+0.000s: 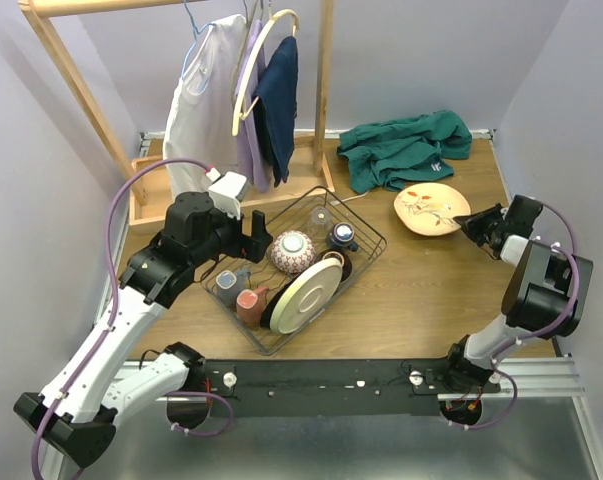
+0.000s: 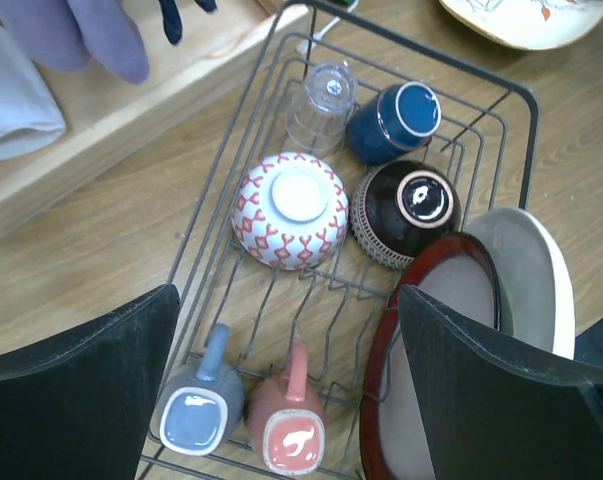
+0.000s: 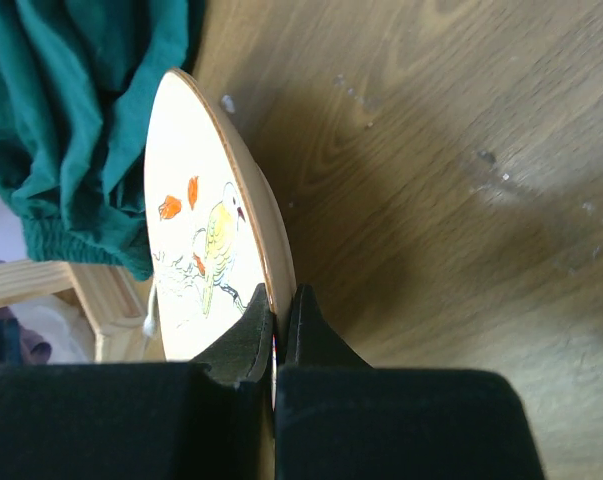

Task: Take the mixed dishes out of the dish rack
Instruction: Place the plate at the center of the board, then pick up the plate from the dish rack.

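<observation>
The black wire dish rack (image 1: 367,223) stands mid-table. It holds an upright cream plate, an upright red-rimmed plate, a patterned bowl (image 1: 293,250), a dark bowl (image 2: 406,212), a blue cup (image 1: 341,236), a clear glass (image 2: 321,105), a grey cup (image 2: 196,410) and a red cup (image 2: 286,425). My left gripper (image 1: 256,232) hovers open above the rack's left part (image 2: 286,295), touching nothing. My right gripper (image 1: 473,226) is shut on the rim (image 3: 278,305) of a cream bird-painted plate (image 1: 431,208), which is low at the table's back right; I cannot tell if it rests there.
A green cloth (image 1: 406,148) lies just behind the held plate. A wooden clothes rack (image 1: 324,90) with hanging garments stands at the back left, its base close to the dish rack. Grey walls close both sides.
</observation>
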Tool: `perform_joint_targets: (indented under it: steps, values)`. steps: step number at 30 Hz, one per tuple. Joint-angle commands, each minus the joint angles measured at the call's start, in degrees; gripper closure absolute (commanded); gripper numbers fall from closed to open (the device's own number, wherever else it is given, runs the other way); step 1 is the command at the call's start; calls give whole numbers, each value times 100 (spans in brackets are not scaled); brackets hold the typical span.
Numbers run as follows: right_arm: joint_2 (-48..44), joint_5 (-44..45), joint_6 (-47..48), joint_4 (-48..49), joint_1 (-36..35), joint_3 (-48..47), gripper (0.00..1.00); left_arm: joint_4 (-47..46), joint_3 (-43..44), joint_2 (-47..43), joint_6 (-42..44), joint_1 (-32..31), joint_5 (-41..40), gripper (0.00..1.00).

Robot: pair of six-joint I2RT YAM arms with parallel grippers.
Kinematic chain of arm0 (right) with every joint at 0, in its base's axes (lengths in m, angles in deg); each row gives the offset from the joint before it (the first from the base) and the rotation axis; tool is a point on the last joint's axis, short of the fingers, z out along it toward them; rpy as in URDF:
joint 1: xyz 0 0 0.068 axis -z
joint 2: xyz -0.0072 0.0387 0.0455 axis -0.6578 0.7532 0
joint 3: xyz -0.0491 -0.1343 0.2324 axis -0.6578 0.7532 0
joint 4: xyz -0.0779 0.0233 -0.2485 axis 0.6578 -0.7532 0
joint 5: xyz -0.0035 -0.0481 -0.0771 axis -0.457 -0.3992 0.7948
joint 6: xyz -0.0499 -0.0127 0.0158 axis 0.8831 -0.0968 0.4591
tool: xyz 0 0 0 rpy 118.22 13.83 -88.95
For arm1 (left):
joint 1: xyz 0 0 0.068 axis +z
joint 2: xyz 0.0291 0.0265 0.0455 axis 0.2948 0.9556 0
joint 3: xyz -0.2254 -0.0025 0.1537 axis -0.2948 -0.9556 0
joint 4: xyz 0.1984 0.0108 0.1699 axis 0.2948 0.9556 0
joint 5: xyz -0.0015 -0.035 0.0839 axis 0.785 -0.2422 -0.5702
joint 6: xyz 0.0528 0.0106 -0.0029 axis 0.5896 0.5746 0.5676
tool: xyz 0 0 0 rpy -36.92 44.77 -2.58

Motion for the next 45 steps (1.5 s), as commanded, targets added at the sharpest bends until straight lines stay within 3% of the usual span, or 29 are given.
perform_joint_targets:
  steps: [1, 3, 5, 9, 10, 13, 19, 27, 36, 45]
  values:
    - [293, -436, 43, 1099, 25, -116, 99, 44, -136, -154, -82, 25, 293, 1]
    - [425, -462, 113, 1090, 34, -178, 99, 53, -162, -198, -82, 25, 355, 1]
    - [610, -506, 131, 1055, 25, -257, 92, 35, -171, -216, -65, 25, 460, 1]
    - [769, -568, 254, 837, 34, -327, 64, 26, -180, -172, -47, 16, 671, 1]
    - [777, -576, 332, 722, 34, -336, 53, 35, -180, -154, -38, 25, 706, 1]
    - [664, -314, 561, 239, 34, -398, 36, 70, -197, -128, 6, 25, 794, 1]
    - [207, 530, 825, -631, 25, -424, 16, 123, -224, -93, 330, 16, 987, 1]
    - [-672, 2148, 861, -1985, 25, -530, 7, 378, -215, 13, 630, 25, 1146, 1]
    - [-2156, 1674, 860, -2179, -133, -222, 7, 492, -505, 30, 973, 16, 2145, 1]
    - [-2799, 1226, 1080, -2434, -423, -108, 7, 202, -488, 232, 568, 7, 2657, 5]
